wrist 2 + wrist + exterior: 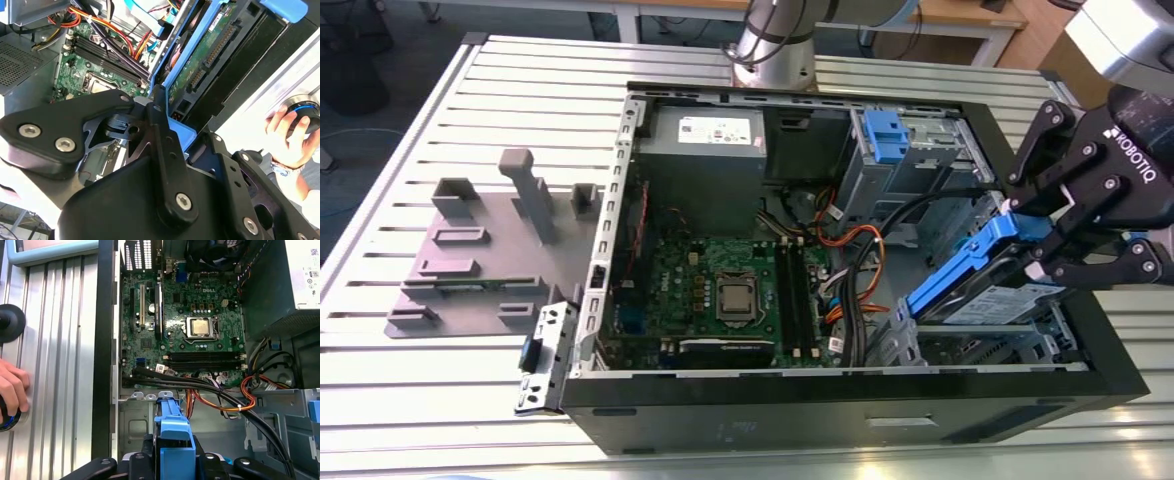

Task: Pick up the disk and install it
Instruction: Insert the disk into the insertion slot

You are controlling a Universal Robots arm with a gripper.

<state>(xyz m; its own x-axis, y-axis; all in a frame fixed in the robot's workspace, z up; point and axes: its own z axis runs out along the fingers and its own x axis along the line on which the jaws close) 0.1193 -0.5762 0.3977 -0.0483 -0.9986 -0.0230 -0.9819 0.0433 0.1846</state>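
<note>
- At the exterior view's right, we see the gripper point(1051, 250) clamped on the disk point(967, 272) by its blue bracket.
- We find the disk tilted, its lower end within the open computer case point(854, 395), above the drive bay at that frame's lower right.
- Toward the frame's centre lies the green motherboard point(720, 290).
- We spot a person's hand point(11, 387) over the slatted table point(400, 380) in the first wrist view.

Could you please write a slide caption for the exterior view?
The gripper holds the disk, tilted, at the side of the open computer case on the exterior view's right.
</note>
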